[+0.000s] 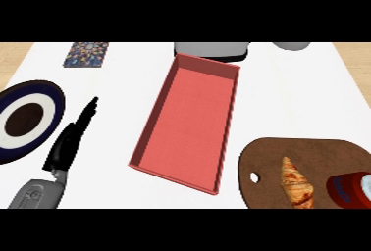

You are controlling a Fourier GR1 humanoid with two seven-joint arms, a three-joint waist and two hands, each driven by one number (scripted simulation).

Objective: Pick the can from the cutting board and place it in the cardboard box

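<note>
My left hand (70, 142) resting with fingers straight, red box (190, 120) just right of it holding nothing, red can (351, 190) and croissant (297, 184) on cutting board (264, 162) far right, blue-rimmed plate (29, 120) at its left, right hand unseen.

Showing at 7 o'clock: a glossy black left hand (69, 139) of slim, tapering fingers, joined to a rounded grey forearm (36, 193) with a faint engraved outline on its pale casing. Narrow grey joint at the wrist between black hand and grey shell. No cables or screws visible.
</note>
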